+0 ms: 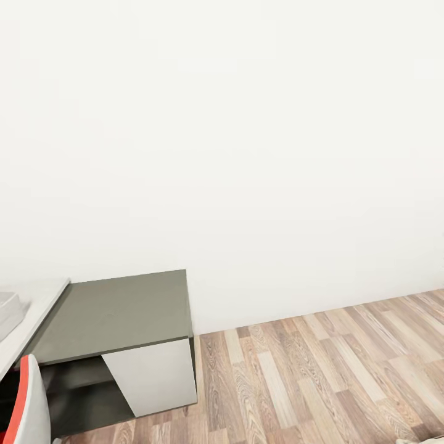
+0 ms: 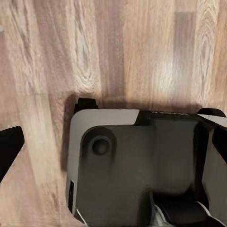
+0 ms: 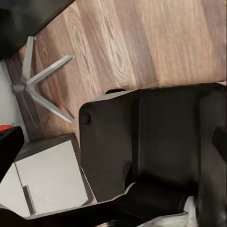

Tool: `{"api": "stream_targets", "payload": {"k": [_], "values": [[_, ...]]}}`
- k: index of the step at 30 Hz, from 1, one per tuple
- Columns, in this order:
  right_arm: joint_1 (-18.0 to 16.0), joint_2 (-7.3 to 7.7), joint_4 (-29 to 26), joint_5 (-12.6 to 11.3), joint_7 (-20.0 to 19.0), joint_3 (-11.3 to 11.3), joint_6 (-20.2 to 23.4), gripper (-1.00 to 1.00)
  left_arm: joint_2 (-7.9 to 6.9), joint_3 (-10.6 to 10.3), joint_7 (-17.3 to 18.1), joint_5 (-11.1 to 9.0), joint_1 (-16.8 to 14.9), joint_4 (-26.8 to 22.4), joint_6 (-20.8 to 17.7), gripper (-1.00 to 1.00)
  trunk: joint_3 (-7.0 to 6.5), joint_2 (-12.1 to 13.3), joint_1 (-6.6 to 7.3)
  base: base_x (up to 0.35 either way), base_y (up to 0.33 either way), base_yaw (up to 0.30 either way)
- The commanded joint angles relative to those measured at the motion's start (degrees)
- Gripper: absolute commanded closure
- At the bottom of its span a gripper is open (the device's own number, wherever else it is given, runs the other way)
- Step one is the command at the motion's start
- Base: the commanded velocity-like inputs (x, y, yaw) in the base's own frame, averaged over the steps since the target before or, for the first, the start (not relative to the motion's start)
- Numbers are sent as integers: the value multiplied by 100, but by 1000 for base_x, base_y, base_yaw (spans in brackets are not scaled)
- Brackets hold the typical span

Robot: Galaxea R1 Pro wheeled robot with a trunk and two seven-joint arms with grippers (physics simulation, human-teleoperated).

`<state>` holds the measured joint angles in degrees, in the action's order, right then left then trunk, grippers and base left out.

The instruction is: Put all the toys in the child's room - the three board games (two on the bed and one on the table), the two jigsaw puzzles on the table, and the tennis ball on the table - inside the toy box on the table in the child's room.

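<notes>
No readable text, labels, brands or numbers anywhere: the wall [image 1: 246, 123], table [image 1: 123, 311] and plank floor [image 1: 320, 370] were all plain, unmarked surfaces.

Left gripper [image 2: 111, 137]: points straight down, fingers spread wide apart, nothing between them.
Left fingers [image 2: 8, 147]: black, one at each side edge of the left wrist view.
Right gripper [image 3: 113, 142]: points down too, fingers spread wide, holding nothing.
Right fingers [image 3: 7, 147]: black tips, far apart.
Robot base [image 2: 118, 165]: a big grey and white shell, right under both grippers, at 6 o'clock from each.
</notes>
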<state>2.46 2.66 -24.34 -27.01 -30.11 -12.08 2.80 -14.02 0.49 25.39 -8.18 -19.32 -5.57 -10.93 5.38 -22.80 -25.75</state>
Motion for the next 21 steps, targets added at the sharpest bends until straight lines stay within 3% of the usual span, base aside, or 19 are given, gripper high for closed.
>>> {"api": "stream_targets", "payload": {"k": [1, 4, 8, 11, 15, 21], "values": [[0, -6, 172, -43, 42, -29, -98, -100, 25, 9, -173, -57, 12, 118, 76, -100, 10, -11, -4, 0, 0, 0], [0, -42, 881, 11, 412, -33, -557, -100, 167, 1, -1112, -60, 279, 507, 806, -100, 10, -11, -4, 0, 0, 0], [11, -50, 1141, 21, 1068, -23, -763, -100, 328, -4, -1869, -39, 684, 616, 1187, -100, 10, -11, -4, 0, 0, 0], [16, -47, 1559, 21, 1811, -20, -1241, -100, 441, -5, -2337, 79, 1011, 637, 1589, -100, 10, -11, -4, 0, 0, 0], [19, -49, 2003, 25, 2555, -25, -1735, -100, 512, -5, -2802, 215, 1262, 643, 1855, -100, 10, -11, -4, 0, 0, 0], [35, -50, 2139, 26, 2846, -26, -1886, -100, 594, -9, -2975, 265, 1482, 646, 1922, -100, 10, -11, -4, 0, 0, 0]]}}
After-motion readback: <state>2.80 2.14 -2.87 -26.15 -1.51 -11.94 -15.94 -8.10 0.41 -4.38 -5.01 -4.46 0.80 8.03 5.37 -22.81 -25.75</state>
